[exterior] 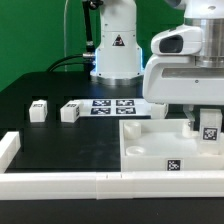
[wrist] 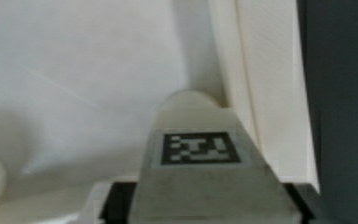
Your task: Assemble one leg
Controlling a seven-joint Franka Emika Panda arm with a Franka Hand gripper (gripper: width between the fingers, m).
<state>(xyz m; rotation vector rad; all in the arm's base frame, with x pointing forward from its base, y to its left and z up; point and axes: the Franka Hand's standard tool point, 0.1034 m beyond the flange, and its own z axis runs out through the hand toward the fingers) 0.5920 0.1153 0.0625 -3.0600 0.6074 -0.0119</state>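
Observation:
My gripper (exterior: 206, 120) is shut on a leg (exterior: 210, 129), a stubby white post with a black-and-white tag, and holds it over the right part of the large flat white panel (exterior: 165, 148). In the wrist view the leg (wrist: 202, 140) stands between my dark fingers (wrist: 130, 202), its tip close over the panel (wrist: 87, 90) near the panel's edge. I cannot tell whether the leg touches the panel. Two more legs (exterior: 38, 110) (exterior: 70, 112) lie loose on the black table at the exterior view's left.
The marker board (exterior: 112, 105) lies behind the panel, in front of the robot base (exterior: 115, 55). A low white wall (exterior: 60, 186) runs along the table's front edge, with a corner piece (exterior: 8, 148) at the left. Dark table (wrist: 345, 100) shows beside the panel.

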